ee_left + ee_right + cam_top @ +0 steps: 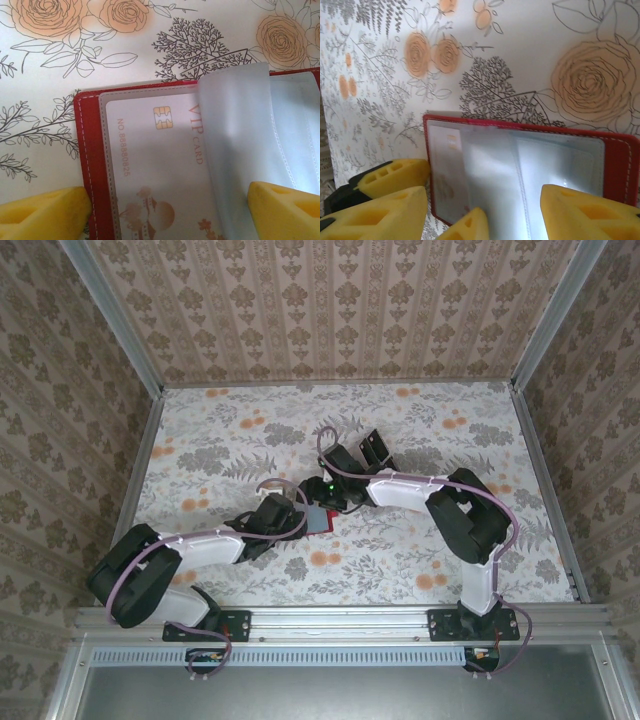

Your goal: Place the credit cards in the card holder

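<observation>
I see left jaws and right jaws spread wide, empty, over the open card holder point(92, 165), VIP card point(150, 170) inside.

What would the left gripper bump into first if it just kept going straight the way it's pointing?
Most likely the open card holder: the left gripper points down at it, its open fingers straddling the VIP card tucked inside. How near it is, the picture leaves unclear.

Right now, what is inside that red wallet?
A pale VIP card sits pocketed in the red wallet; a frosted sleeve covers its right part and anything beneath.
</observation>
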You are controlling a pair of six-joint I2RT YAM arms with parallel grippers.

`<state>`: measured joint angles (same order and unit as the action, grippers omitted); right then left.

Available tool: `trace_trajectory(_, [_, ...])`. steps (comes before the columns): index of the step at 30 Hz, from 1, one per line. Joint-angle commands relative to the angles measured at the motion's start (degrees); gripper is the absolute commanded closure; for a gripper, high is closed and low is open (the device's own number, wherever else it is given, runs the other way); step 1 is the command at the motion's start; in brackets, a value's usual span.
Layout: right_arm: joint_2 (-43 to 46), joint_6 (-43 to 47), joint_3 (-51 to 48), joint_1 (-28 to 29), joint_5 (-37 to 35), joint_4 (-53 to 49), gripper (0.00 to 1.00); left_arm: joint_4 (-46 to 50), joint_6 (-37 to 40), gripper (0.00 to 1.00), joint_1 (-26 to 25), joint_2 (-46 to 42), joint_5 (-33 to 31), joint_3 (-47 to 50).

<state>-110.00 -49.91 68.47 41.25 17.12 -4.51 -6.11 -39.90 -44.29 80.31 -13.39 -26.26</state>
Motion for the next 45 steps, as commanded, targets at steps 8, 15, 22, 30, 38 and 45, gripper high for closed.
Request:
trace_trajectory(8, [-3.4, -0.1, 0.3, 0.0, 1.6, 3.0, 0.38, 2.9, -1.7, 0.14, 0.2, 4.4, 4.7, 2.8])
trace_trajectory(15, [-5.8, -0.2, 1.1, 0.1, 3.5, 4.3, 0.39, 2.9, -1.6, 0.14, 0.2, 4.5, 4.8, 2.7])
trace_trajectory(22, [-5.4, 0.1, 1.0, 0.6, 5.3, 6.0, 0.42, 2.9, -1.5, 0.14, 0.2, 4.5, 4.8, 2.7])
trace_trajectory(30, [-5.2, 0.7, 1.3, 1.4, 6.6, 6.3, 0.45, 3.0, -1.6, 0.14, 0.2, 4.3, 4.7, 2.5])
trace_trajectory(38, [-4.2, 0.0, 0.9, 1.4, 7.4, 7.0, 0.46, 4.3, -1.1, 0.14, 0.2, 2.0, 4.7, 2.3])
trace_trajectory(45, [-3.0, -0.8, 0.7, 1.7, 7.6, 7.0, 0.46, 9.5, -1.0, 0.06, 0.2, -13.7, 3.3, 3.4])
